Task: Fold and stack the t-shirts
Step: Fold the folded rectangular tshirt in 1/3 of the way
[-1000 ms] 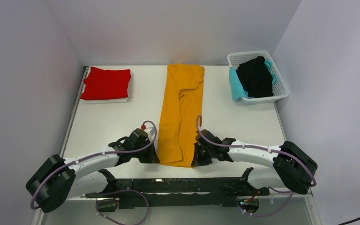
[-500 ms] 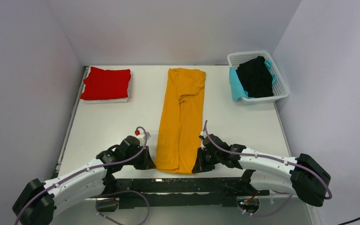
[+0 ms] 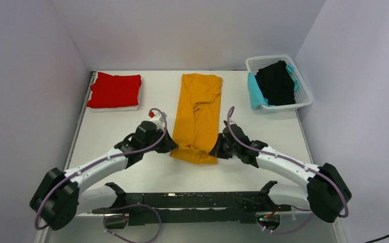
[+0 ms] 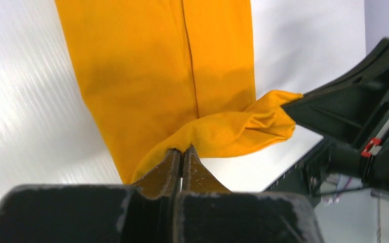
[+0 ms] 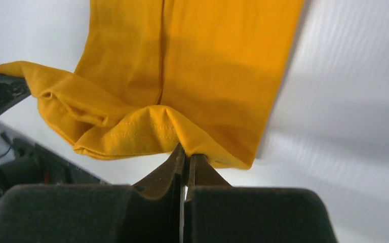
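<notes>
An orange t-shirt (image 3: 197, 114), folded into a long strip, lies down the middle of the table. My left gripper (image 3: 170, 147) is shut on its near left corner and my right gripper (image 3: 216, 150) is shut on its near right corner. Both hold the near hem lifted and carried over the strip, so it sags between them. The left wrist view shows the pinched cloth (image 4: 218, 134) at the fingertips (image 4: 182, 150). The right wrist view shows the hem (image 5: 137, 134) at the fingertips (image 5: 185, 152). A folded red t-shirt (image 3: 114, 90) lies at the far left.
A white basket (image 3: 304, 98) at the far right holds black (image 3: 276, 83) and teal (image 3: 256, 91) garments. The red shirt rests on a white folded item (image 3: 115, 108). White walls close in the table on three sides.
Both grippers have risen and moved away from the near edge, carrying the orange shirt's near hem with them. The strip now looks shorter, its near end doubled over.
</notes>
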Tool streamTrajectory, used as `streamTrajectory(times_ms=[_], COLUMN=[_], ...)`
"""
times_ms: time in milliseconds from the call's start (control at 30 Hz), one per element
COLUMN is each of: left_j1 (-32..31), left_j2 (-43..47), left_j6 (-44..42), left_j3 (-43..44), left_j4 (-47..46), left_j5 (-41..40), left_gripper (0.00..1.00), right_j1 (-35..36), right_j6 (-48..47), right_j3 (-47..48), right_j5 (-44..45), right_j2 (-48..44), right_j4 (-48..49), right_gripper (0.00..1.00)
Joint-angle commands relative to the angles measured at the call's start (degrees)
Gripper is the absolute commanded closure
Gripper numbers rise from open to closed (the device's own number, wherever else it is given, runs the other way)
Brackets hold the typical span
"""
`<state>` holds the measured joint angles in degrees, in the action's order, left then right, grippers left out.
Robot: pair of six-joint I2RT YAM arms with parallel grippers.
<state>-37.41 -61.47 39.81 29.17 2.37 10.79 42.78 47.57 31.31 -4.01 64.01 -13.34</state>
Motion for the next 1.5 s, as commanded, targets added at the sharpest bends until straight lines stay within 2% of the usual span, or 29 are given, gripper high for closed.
streamTrajectory(times_ms=[0,300,433,567,867,967,1000,1067,1100,1167,1200,1233,1267,1300,1333,1367,1400,1467], left_j1=[3.5,7.7,9.7,10.1,10.6,10.9,11.0,11.2,11.3,11.9,12.1,12.3,12.4,12.4,12.4,12.4,12.4,12.4], left_j2=[-7.8,-23.8,-31.9,-38.1,-43.6,-46.2,-46.7,-47.8,-48.4,-49.0,-48.8,-47.4,-45.6,-43.6,-41.5,-39.2,-37.1,-33.2], left_j6=[-3.0,-7.5,-9.5,-11.3,-12.0,-12.5,-12.4,-12.5,-12.5,-12.8,-12.9,-12.9,-12.9,-12.8,-12.8,-12.6,-12.4,-11.5], left_j3=[8.0,24.3,30.8,37.7,42.8,45.1,45.4,46.4,47.8,51.3,51.8,51.8,51.0,49.8,48.1,46.3,44.4,40.5], left_j4=[-9.0,-3.2,-2.9,2.1,2.5,4.9,4.8,4.3,5.2,8.8,9.3,9.4,9.2,8.6,8.0,7.4,7.3,7.9], left_j5=[-1.2,-6.4,-3.1,-4.6,-5.7,-5.5,-5.5,-4.6,-4.7,-4.8,-4.9,-5.0,-5.3,-5.9,-6.3,-6.9,-7.6,-8.8], left_gripper=[1.00,1.00,1.00,1.00,0.99,1.00,0.97,0.82,0.81,0.77,0.69,0.54,0.35,0.16,0.03,0.01,0.01,0.00], right_j1=[-4.2,-13.3,-15.4,-17.2,-20.0,-20.5,-20.8,-21.6,-22.0,-22.7,-22.8,-23.0,-23.0,-23.0,-23.0,-23.0,-23.0,-23.0], right_j6=[-8.5,-15.1,-16.3,-17.2,-18.3,-17.2,-17.0,-16.7,-16.3,-17.0,-17.5,-17.9,-18.2,-18.5,-18.6,-18.3,-18.2,-17.5], right_j3=[7.3,18.8,22.0,23.9,29.0,27.8,27.4,28.1,29.0,30.5,31.5,32.4,33.0,33.4,33.1,32.2,30.8,27.6], right_j5=[3.6,2.5,1.9,-0.9,-3.8,-3.5,-3.3,-3.7,-3.8,-5.0,-5.0,-4.9,-4.7,-4.5,-4.4,-4.3,-4.1,-4.0], right_j2=[5.6,19.5,22.8,26.0,34.6,35.5,35.9,37.4,38.1,39.1,39.4,39.3,39.0,38.5,37.5,36.2,34.9,31.7], right_j4=[4.2,6.7,7.2,9.4,10.7,15.0,16.4,17.7,18.0,19.1,19.1,18.4,17.9,17.1,17.1,17.2,17.6,17.9], right_gripper=[1.00,1.00,1.00,1.00,1.00,0.95,0.93,0.92,0.87,0.62,0.58,0.52,0.43,0.33,0.20,0.04,0.00,0.00])
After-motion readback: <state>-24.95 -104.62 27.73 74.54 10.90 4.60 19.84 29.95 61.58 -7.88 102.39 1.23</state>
